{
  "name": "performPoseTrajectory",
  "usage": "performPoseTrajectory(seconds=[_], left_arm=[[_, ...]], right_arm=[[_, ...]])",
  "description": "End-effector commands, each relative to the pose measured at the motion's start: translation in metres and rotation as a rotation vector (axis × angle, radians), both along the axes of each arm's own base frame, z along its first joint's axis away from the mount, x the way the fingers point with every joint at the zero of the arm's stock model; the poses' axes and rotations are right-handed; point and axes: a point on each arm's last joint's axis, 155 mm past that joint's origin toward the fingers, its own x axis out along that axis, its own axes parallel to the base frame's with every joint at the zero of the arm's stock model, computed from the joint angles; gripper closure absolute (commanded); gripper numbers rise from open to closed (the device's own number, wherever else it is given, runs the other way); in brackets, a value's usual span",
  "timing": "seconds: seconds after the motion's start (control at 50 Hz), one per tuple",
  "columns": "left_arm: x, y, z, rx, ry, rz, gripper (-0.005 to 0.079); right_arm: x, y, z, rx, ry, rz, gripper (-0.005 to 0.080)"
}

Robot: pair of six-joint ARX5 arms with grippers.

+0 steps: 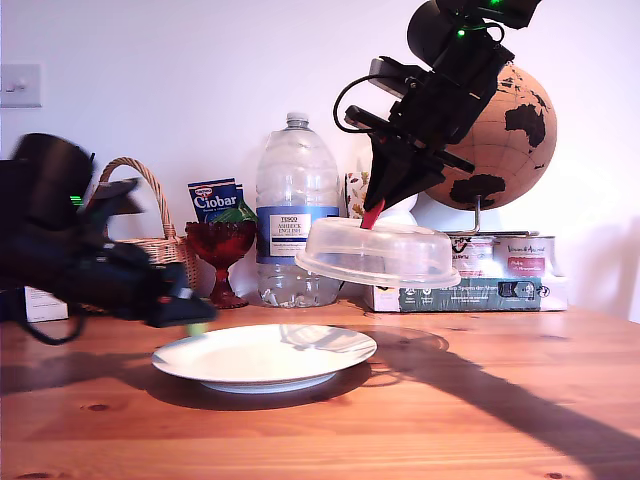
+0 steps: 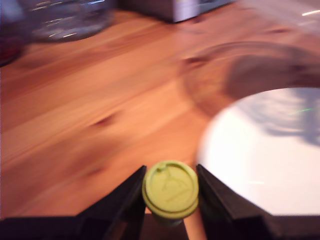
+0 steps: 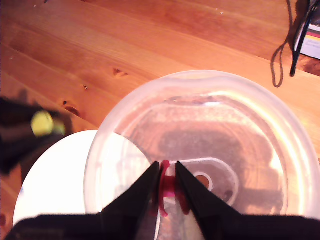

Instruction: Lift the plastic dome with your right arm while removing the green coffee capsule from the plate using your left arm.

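The green coffee capsule (image 2: 170,189) sits pinched in our first hand (image 2: 170,192), just off the rim of the plate (image 1: 265,357), above the counter (image 1: 480,420). Our second hand (image 3: 166,187) grips the red tab, holding the plastic dome (image 1: 378,254) aloft. Only setting things down seems left

A translucent, slightly frosted plastic dome (image 1: 378,252) with a glossy red plastic handle tab (image 3: 167,188), a smooth glossy white plate (image 1: 262,357) and a matt light-green coffee capsule (image 2: 170,188) are set over a varnished wooden table (image 1: 500,420) with visible grain and knots. Both arms have matt black gripper fingers (image 3: 141,197). Behind are a clear plastic water bottle (image 1: 296,212) with a paper label, a woven wicker basket (image 1: 158,240), a red glass goblet (image 1: 220,250) and a cork-like globe (image 1: 510,130).
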Motion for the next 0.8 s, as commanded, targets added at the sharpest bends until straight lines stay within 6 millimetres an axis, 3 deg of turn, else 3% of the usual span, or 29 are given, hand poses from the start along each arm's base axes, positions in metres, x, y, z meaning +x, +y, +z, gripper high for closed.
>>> performPoseTrajectory(seconds=[0.0, 0.44, 0.78], left_arm=[[0.004, 0.005, 0.008, -0.011, -0.015, 0.015, 0.0532], [0.006, 0.049, -0.013, 0.014, 0.079, 0.106, 0.0532], [0.004, 0.068, -0.024, 0.018, 0.130, 0.146, 0.0532]], right_arm=[[-0.005, 0.012, 0.016, 0.018, -0.032, 0.028, 0.0765], [-0.027, 0.048, 0.016, 0.022, -0.030, 0.105, 0.0765], [-0.054, 0.083, 0.015, 0.041, -0.002, 0.179, 0.0765]])
